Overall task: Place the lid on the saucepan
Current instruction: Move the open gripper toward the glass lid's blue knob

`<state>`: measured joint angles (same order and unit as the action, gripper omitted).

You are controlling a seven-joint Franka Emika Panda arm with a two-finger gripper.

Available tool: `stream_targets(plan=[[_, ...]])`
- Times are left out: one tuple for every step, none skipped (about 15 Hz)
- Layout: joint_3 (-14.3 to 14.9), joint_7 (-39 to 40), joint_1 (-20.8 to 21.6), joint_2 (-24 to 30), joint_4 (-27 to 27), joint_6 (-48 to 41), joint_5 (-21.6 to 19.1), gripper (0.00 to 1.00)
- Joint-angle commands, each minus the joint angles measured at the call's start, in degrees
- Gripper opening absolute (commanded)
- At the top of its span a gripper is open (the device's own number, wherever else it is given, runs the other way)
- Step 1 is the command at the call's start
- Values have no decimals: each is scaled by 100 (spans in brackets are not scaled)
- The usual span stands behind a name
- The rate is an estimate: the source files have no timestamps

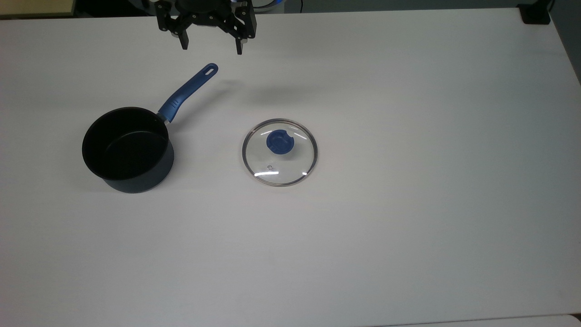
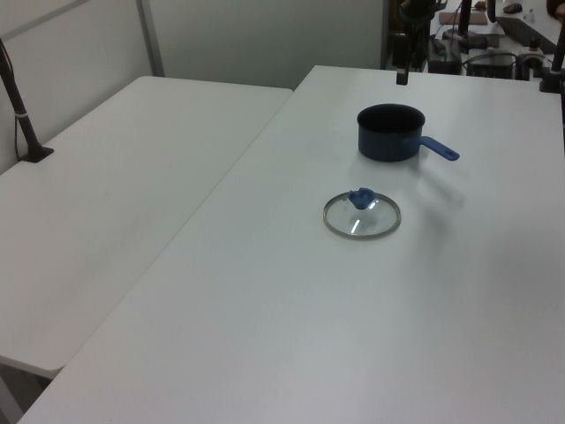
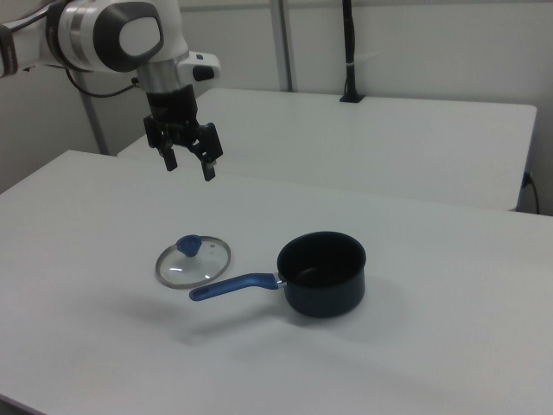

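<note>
- We see the gripper [image 1: 210, 48] hanging in the air above the white table [image 1: 408, 204], its two black fingers [image 3: 209, 170] spread wide apart and holding nothing.
- In the top view it sits near the table's upper edge, just above the slotted tip of the saucepan's handle [image 1: 188, 91] and apart from it.
- In the right view the gripper [image 3: 189, 166] points downward from a white and grey arm [image 3: 112, 33] that reaches in from the right view's left, well above the tabletop.
- The lid [image 1: 279, 151] lies flat on the table with its blue knob [image 1: 279, 141] up, uncovered and untouched, below and to the right of the gripper in the top view.
- The saucepan [image 1: 128, 150] stands upright and open to the top view's left of the lid, clearly apart from it, its black inside showing.
- In the right view the lid [image 3: 193, 261] lies to the left of the saucepan [image 3: 321, 272], close to the end of the handle.
</note>
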<state>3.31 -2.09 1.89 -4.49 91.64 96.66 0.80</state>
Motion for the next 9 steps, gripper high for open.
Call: stream_targets(plan=[[11,-46,92,18,20,-138,61,100],[11,-46,92,18,12,-121,61,100],[11,-37,92,27,20,-103,70,100],[3,-28,92,27,20,-103,70,100],[3,16,101,10,12,-112,70,100],[3,146,92,-17,11,-103,61,100],[3,261,83,-17,20,-103,35,100],[3,306,74,-17,12,-129,0,100],[11,280,83,-17,20,-156,-18,100]])
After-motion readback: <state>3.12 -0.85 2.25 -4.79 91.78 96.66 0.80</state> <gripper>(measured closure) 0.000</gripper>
